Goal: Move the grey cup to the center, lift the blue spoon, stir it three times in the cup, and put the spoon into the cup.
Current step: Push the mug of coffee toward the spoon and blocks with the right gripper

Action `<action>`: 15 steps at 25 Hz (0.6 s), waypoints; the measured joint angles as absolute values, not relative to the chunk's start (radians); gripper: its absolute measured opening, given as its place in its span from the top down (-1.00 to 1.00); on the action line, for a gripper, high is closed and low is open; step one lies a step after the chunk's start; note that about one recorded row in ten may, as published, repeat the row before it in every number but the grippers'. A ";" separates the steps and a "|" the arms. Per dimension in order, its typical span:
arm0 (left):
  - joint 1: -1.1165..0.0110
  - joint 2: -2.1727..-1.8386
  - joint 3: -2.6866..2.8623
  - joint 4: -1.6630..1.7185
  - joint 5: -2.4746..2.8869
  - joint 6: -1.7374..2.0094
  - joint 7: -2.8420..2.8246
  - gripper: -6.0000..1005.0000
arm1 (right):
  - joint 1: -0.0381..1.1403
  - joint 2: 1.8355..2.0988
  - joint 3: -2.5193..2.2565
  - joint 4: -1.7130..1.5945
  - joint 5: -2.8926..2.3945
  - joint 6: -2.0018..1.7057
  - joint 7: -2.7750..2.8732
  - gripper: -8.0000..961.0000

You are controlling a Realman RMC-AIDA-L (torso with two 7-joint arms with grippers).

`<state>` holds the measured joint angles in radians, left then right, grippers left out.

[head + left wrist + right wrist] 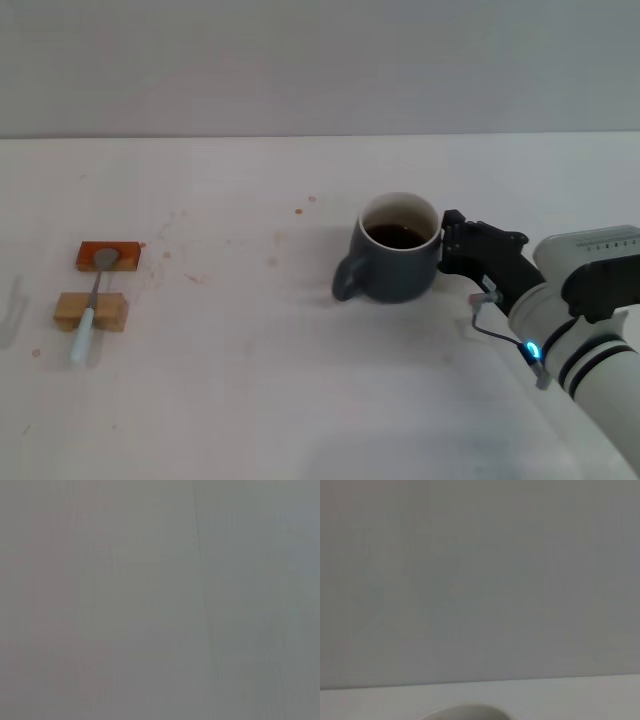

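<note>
Cup status: we see the grey cup point(396, 262) upright on the white table point(300, 400), a bit right of the middle of the tabletop in head view. Loop handle points toward our left side, dark brown liquid inside, white rim visible all round.

Right gripper point(452, 246) is at the cup's right wall, black fingers up against or very near the rim on that side. Can't tell from head cam if the fingers are apart around the wall or closed beside it; contact w/ the cup also unclear, the cup body hides the tips. Right arm comes in from the lower right corner, blue LED lit on the wrist.

Right wrist cam: mostly blank grey wall, strip of table at the edge, and a sliver of the cup's pale rim point(465, 713) just poking in. No fingers shown there.

Blue spoon point(93, 305) is well apart from the cup, far over on our left side of the table. It lies across two wooden blocks: metal bowl on the orange block point(108, 256), neck and start of the handle over the tan block point(90, 311), pale blue handle end sticking out past the tan block toward us. Nothing touching it.

Left gripper not in head view. Left wrist cam gives only flat grey, nothing identifiable.

Few small brownish stains on the table between the blocks and the cup.
</note>
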<state>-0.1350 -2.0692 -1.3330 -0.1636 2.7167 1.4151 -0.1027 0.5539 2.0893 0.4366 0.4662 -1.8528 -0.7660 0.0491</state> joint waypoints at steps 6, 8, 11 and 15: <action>-0.135 -2.069 -1.333 -0.166 2.717 1.416 -0.103 -0.62 | 0.574 2.089 0.414 0.504 -1.854 -0.742 0.049 0.99; -0.135 -2.069 -1.332 -0.166 2.717 1.417 -0.103 -0.62 | 0.578 2.090 0.407 0.508 -1.854 -0.741 0.049 0.99; -0.135 -2.069 -1.331 -0.166 2.717 1.421 -0.103 -0.62 | 0.585 2.091 0.393 0.529 -1.854 -0.730 0.049 0.99; -0.133 -2.069 -1.331 -0.166 2.717 1.430 -0.103 -0.62 | 0.592 2.091 0.383 0.540 -1.855 -0.725 0.049 0.99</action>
